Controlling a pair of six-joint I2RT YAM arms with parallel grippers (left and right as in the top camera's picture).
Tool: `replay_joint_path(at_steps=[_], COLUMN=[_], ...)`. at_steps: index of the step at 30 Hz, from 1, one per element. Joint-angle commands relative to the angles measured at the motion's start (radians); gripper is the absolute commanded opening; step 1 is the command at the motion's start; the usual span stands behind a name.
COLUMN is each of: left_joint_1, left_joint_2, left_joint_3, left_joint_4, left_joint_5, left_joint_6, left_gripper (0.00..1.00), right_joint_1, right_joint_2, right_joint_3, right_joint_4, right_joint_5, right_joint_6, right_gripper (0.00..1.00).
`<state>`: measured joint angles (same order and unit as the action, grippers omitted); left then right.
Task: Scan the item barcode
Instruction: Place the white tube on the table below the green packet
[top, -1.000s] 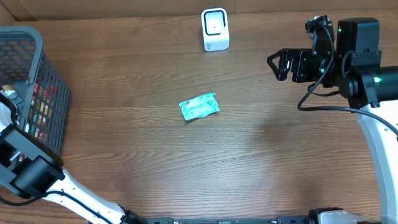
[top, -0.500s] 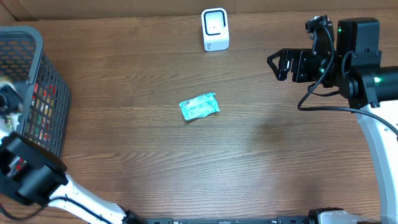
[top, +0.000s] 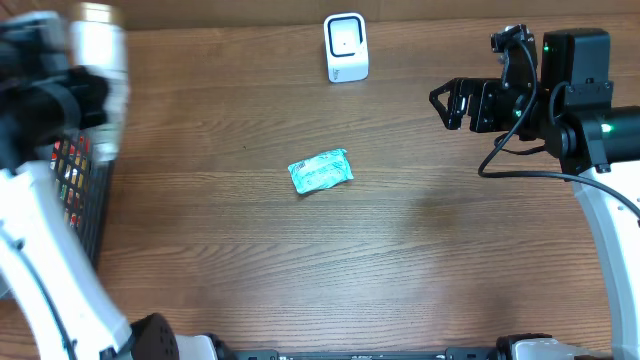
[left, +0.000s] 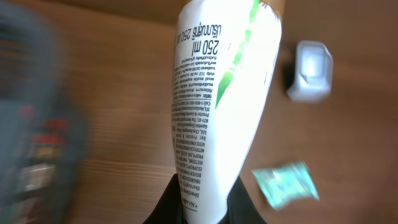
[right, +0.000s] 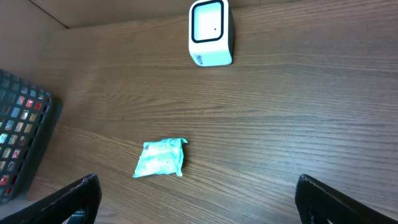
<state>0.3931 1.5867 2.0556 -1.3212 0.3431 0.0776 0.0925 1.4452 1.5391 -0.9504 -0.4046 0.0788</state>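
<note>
The left gripper (left: 202, 208) is clamped on the bottom end of a white bottle (left: 217, 93) with a green stripe and small print, its dark fingers (left: 166, 205) pinching both sides of the narrow end; the bottle points away from the wrist, lifted off the table (top: 400, 250) well to the left of the scanner (top: 346, 47); the overhead view is blurred there.

It looks like a soft plastic squeeze bottle with a smooth, slippery skin; if full, it would be moderately heavy and could swing or slide in an end grip; a hold nearer the middle, clear of the barcode, would be steadier.

The right gripper (right: 199, 196) is spread wide and empty, well to the right of the scanner.

A teal packet (top: 320, 171) lies in front of the scanner; a dark basket (top: 72, 175) sits far left of it.
</note>
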Motion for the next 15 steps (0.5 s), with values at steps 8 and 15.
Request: replay_joint_path(at_steps=[8,15], left_joint_1=[-0.494,-0.714], left_joint_2=[0.113,0.247], left_joint_3=[-0.356,-0.511], left_joint_4=[0.105,0.237], left_joint_5=[-0.002,0.002], left_joint_6=[0.240,0.488], left_gripper=[0.04,0.04], right_joint_1=[0.004,0.004], right_joint_2=[0.005,0.005], right_joint_3=[0.023,0.023], right_joint_4=[0.007,0.002], right_joint_5=[-0.008,-0.008], right_joint_6=[0.004,0.004], right_gripper=[1.00,1.00])
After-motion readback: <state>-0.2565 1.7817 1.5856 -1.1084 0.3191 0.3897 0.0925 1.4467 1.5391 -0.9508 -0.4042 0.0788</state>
